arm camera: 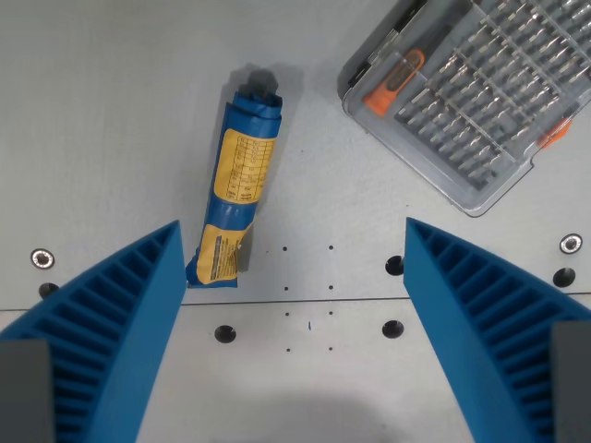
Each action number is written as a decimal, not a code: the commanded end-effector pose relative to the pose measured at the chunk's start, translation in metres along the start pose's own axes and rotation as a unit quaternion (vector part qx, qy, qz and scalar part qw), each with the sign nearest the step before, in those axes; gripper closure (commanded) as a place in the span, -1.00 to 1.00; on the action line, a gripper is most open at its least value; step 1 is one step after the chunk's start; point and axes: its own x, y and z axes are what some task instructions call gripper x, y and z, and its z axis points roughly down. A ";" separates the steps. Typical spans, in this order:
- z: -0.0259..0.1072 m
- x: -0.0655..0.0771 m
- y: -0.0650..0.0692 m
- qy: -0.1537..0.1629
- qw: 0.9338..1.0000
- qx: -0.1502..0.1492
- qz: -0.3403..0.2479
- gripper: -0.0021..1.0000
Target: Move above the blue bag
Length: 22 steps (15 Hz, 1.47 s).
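Observation:
The blue bag (238,185) is a rolled blue packet with yellow labels, lying flat on the grey table. It runs from the upper middle down to the wrist view's lower left. My gripper (294,242) is open and empty, above the table. Its two blue ribbed fingers (120,323) stand wide apart at the bottom corners. The bag's lower end lies right beside the tip of the finger on the wrist view's left. Most of the bag lies beyond the fingertips, left of the middle of the gap.
A clear plastic case of screwdriver bits (471,88) with an orange handle lies at the wrist view's upper right. The grey table (92,111) has bolt holes and a seam running across between the fingers.

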 end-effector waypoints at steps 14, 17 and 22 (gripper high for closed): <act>0.012 -0.004 -0.004 0.015 0.999 -0.002 0.037 -1.00; 0.022 -0.007 -0.008 0.024 0.998 -0.002 0.054 -1.00; 0.045 -0.012 -0.015 0.036 0.996 0.000 0.082 -1.00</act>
